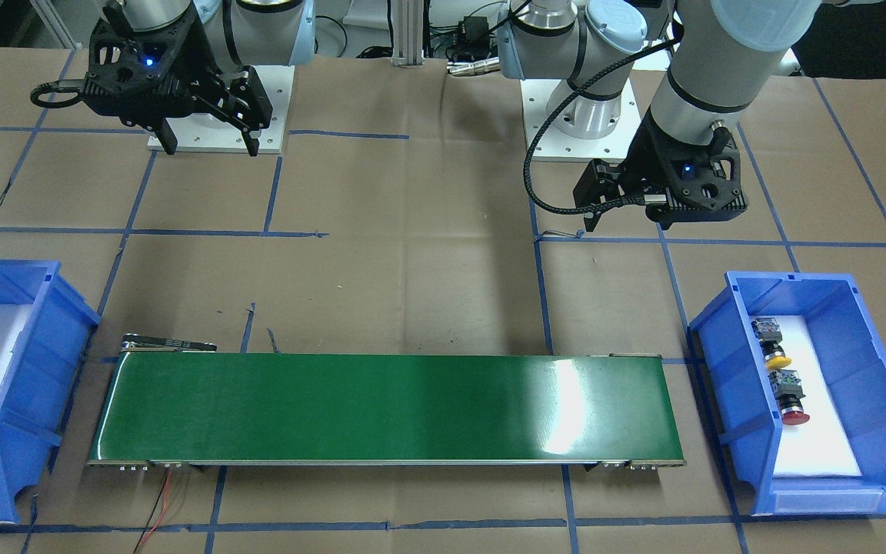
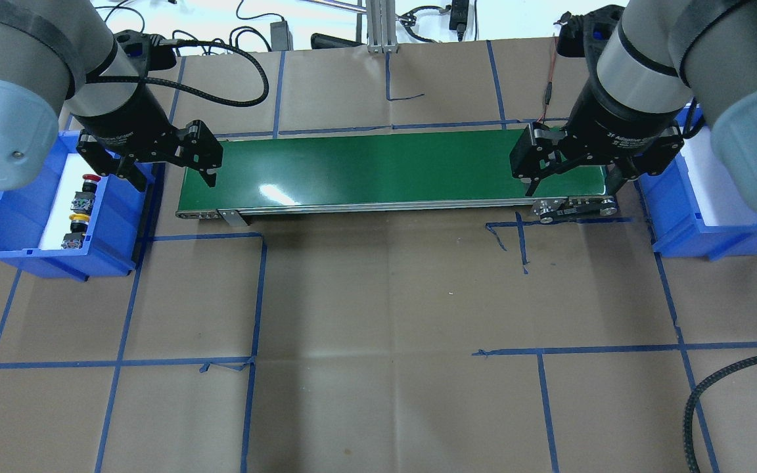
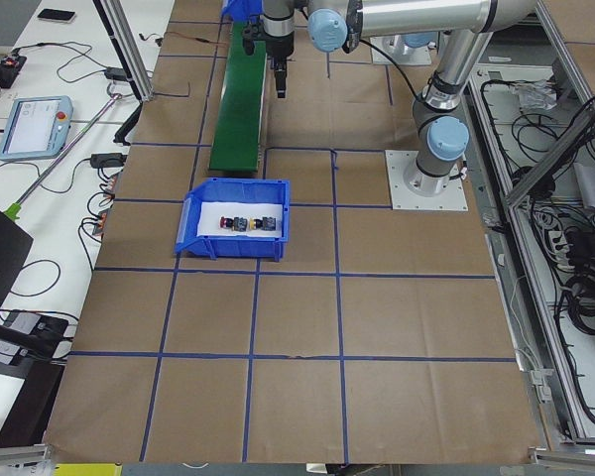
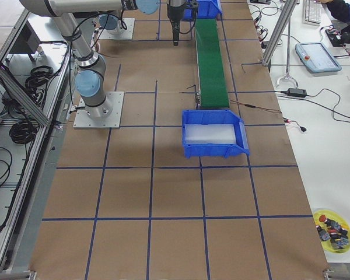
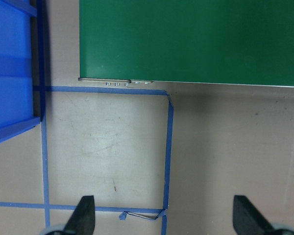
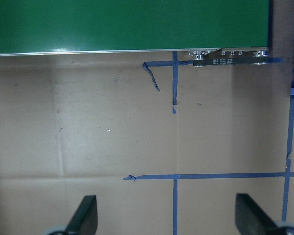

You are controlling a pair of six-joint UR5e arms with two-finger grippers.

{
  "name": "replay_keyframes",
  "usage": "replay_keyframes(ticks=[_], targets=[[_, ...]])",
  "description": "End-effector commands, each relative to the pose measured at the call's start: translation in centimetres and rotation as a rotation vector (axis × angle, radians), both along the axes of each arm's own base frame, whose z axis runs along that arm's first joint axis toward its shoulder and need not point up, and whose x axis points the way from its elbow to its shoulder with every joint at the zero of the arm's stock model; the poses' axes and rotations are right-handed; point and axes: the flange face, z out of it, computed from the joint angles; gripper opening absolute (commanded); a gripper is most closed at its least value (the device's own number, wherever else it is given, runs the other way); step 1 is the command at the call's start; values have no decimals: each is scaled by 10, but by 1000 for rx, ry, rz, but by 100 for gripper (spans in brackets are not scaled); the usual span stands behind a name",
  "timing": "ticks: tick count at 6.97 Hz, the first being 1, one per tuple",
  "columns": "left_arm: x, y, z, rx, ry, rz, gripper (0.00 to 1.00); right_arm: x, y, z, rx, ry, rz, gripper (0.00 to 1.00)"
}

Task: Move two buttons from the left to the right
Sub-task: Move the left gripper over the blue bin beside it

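Observation:
Two buttons lie in the blue bin [image 1: 727, 362] on my left side. The yellow-capped button [image 1: 777, 359] and the red-capped button [image 1: 794, 416] rest on white foam, each on a black-grey body. They also show in the overhead view, red [image 2: 91, 179] and yellow [image 2: 79, 218]. My left gripper [image 1: 627, 223] hangs open and empty above the table beside that bin, near the belt's end [image 2: 173, 179]. My right gripper [image 1: 211, 145] is open and empty near the belt's other end [image 2: 572, 187]. The wrist views show open fingertips [image 5: 85, 215] [image 6: 85, 215] over bare paper.
A green conveyor belt [image 1: 381, 408] lies between the two bins. The second blue bin [image 1: 28, 369] on my right side holds only white foam [image 4: 213, 134]. Blue tape lines cross the brown paper table. A yellow dish of parts [image 4: 332, 230] sits far off on a side bench.

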Motion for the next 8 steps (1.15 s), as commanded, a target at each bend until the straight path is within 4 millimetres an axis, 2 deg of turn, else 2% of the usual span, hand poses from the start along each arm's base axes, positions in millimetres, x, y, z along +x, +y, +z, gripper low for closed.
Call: replay_keyframes(ticks=[1, 6, 8], targets=[[-1, 0, 0, 0, 2, 0, 100, 0, 0, -10, 25, 2, 0, 100], [2, -2, 5, -1, 0, -8, 100, -1, -1, -10, 26, 4, -3, 100], [10, -7, 9, -9, -4, -59, 100, -1, -1, -10, 23, 2, -3, 100]])
